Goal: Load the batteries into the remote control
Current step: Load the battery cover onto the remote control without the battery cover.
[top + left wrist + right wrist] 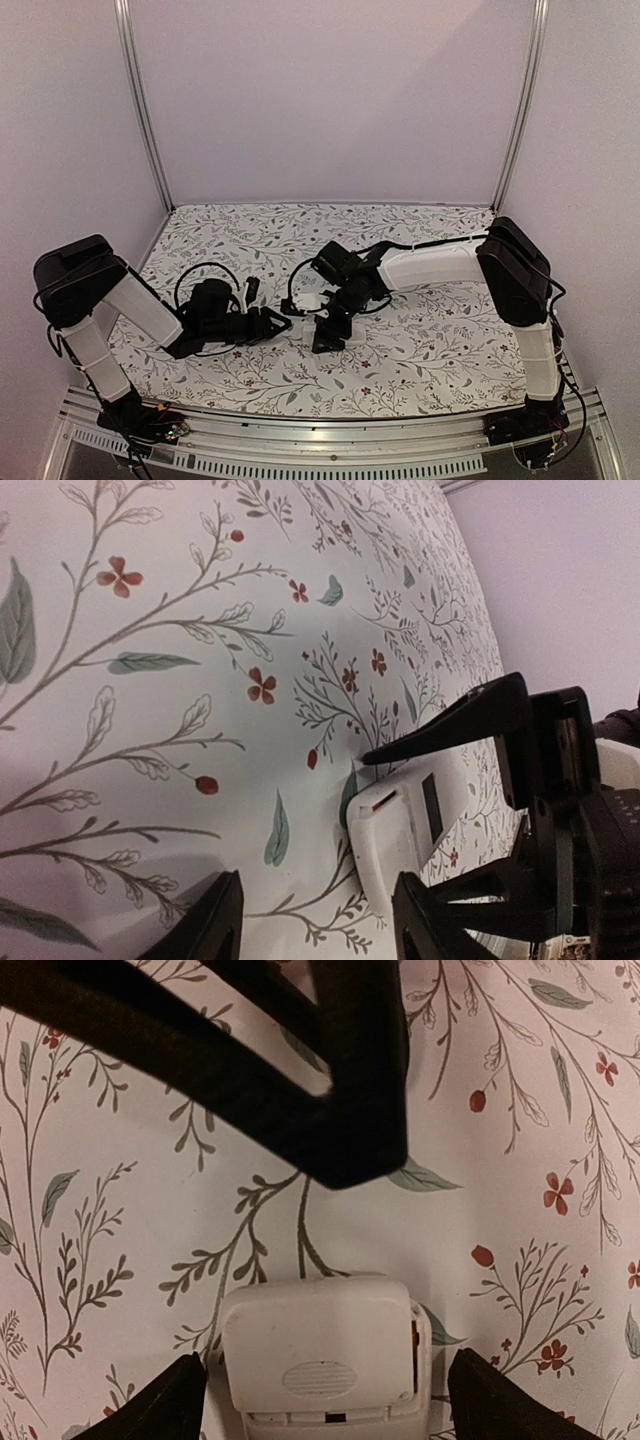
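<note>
The white remote control [425, 1400] lies back-up on the floral cloth. Its thin white cover [320, 1345], with an oval ribbed grip, sits over the battery recess slightly askew. A red sliver of the orange-red battery [414, 1345] shows in the gap on the right. The black battery is hidden. My right gripper [325, 1405] is open, with one finger on each side of the remote. My left gripper [315, 920] is open just off the remote's end [410, 820], and one of its fingers [300, 1090] crosses the top of the right wrist view. In the top view both grippers meet at the remote [322, 322].
The table carries a floral cloth [430, 340]. Black cables loop off the left arm [205, 275] and off the right arm [295, 285]. Aluminium posts [145, 110] and pale walls close in the back and sides. A metal rail [330, 430] runs along the near edge.
</note>
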Controlling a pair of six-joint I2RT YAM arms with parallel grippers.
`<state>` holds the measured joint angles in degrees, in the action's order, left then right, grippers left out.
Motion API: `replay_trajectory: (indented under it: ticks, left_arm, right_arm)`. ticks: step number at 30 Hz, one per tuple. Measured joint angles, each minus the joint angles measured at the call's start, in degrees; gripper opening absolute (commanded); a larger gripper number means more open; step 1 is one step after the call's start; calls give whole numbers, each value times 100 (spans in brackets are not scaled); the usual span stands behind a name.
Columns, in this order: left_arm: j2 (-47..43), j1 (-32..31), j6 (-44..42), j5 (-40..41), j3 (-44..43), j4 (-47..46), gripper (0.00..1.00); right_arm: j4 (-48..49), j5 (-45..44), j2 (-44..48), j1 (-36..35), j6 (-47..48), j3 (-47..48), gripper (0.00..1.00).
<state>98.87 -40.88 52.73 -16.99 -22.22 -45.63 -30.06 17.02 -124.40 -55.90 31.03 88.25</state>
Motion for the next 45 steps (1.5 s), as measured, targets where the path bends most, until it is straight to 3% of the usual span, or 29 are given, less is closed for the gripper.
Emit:
replay_trajectory:
  ticks: [11, 20, 28, 34, 45]
  left_arm:
    - [57, -35, 68, 24, 66, -186, 50]
    - [162, -76, 66, -20, 61, -337, 49]
    - [254, -223, 13, -61, -111, -249, 48]
    - [295, -334, -83, -66, -212, -155, 48]
    - [697, -341, -66, -308, -592, -192, 39]
  right_arm:
    - [-28, 133, -157, 83, -35, 225, 66]
    - [-81, 468, -184, 188, -63, 256, 70]
    - [-177, 579, -264, 208, -116, 389, 63]
    - [-203, 643, -297, 247, -162, 439, 64]
    - [-205, 776, -308, 280, -168, 437, 62]
